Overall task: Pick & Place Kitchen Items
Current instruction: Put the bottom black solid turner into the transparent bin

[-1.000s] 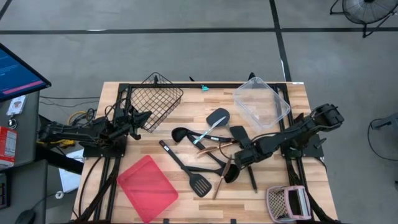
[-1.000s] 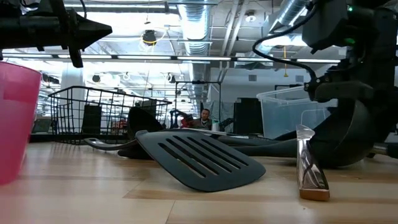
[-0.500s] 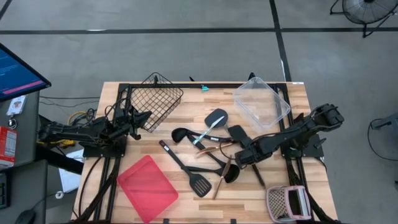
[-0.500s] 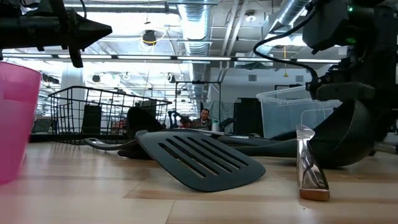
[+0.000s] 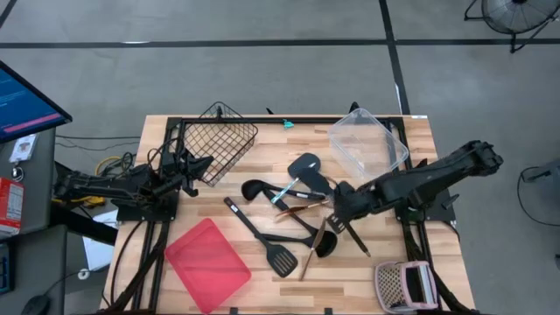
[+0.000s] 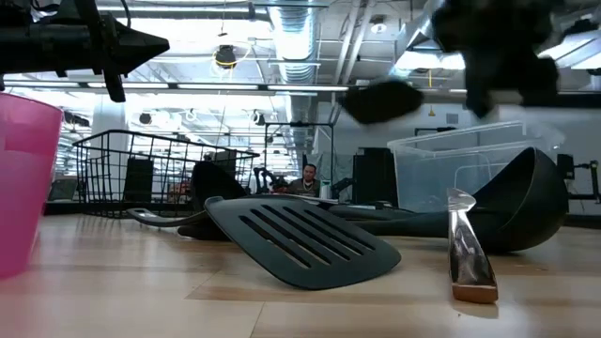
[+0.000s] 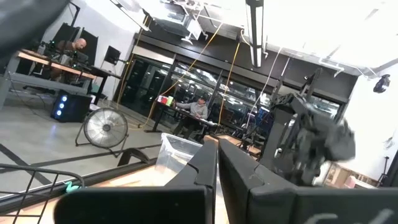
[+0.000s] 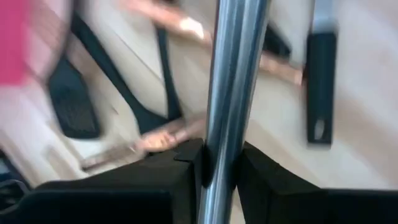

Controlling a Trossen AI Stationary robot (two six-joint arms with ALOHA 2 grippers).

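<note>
Kitchen utensils, black plastic spatulas, ladles and a slotted turner with slim copper-coloured cutlery, lie heaped at the middle of the wooden surface. At the left edge, beside the black wire basket, the left hand hovers fully closed and holds nothing. Right of the heap, the right hand is clamped on a slim silver handle, lifted above the heap.
</note>
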